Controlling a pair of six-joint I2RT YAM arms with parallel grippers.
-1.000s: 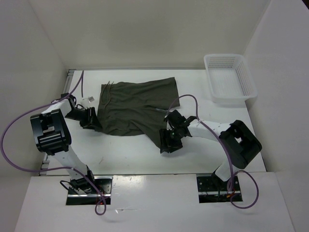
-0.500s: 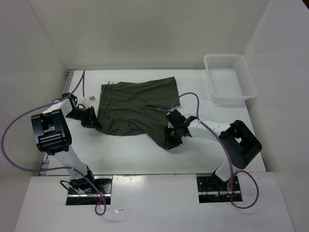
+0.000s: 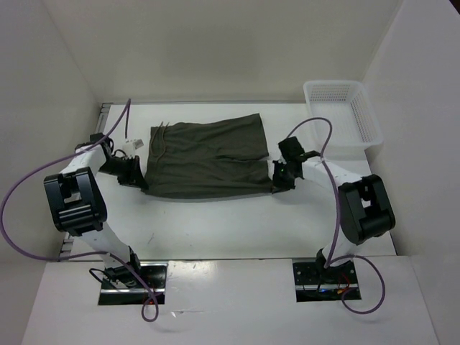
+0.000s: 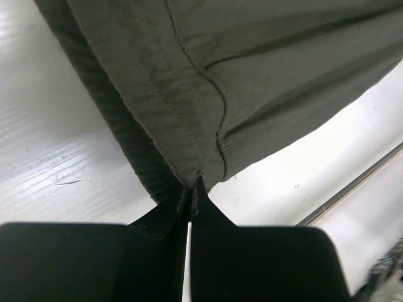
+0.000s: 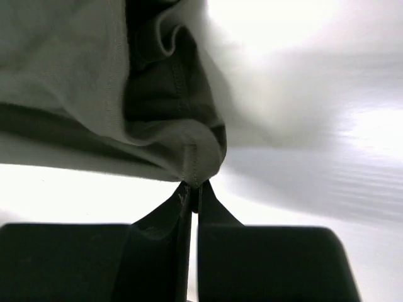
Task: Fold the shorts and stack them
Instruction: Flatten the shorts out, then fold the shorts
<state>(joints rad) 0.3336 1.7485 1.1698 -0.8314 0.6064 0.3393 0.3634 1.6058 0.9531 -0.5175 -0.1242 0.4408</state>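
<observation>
The dark olive-green shorts (image 3: 205,157) lie stretched across the white table between my two arms. At their left near corner by the ribbed waistband, my left gripper (image 3: 138,181) is shut on the cloth; the left wrist view shows the pinched corner seam (image 4: 196,177) at the closed tips. At the right end my right gripper (image 3: 274,185) is shut on the hem of a leg, and the right wrist view shows the bunched hem (image 5: 195,168) held between the tips. The shorts (image 4: 239,82) hang taut in the wrist view.
A white mesh basket (image 3: 342,117) stands at the back right of the table. White walls close in the left, back and right sides. A small white tag or object (image 3: 134,146) lies near the left arm. Purple cables loop over both arms.
Both grippers closed on the shorts. The right arm pulled its leg from the front middle to the right and back, so the shorts went from crumpled to stretched flat.
</observation>
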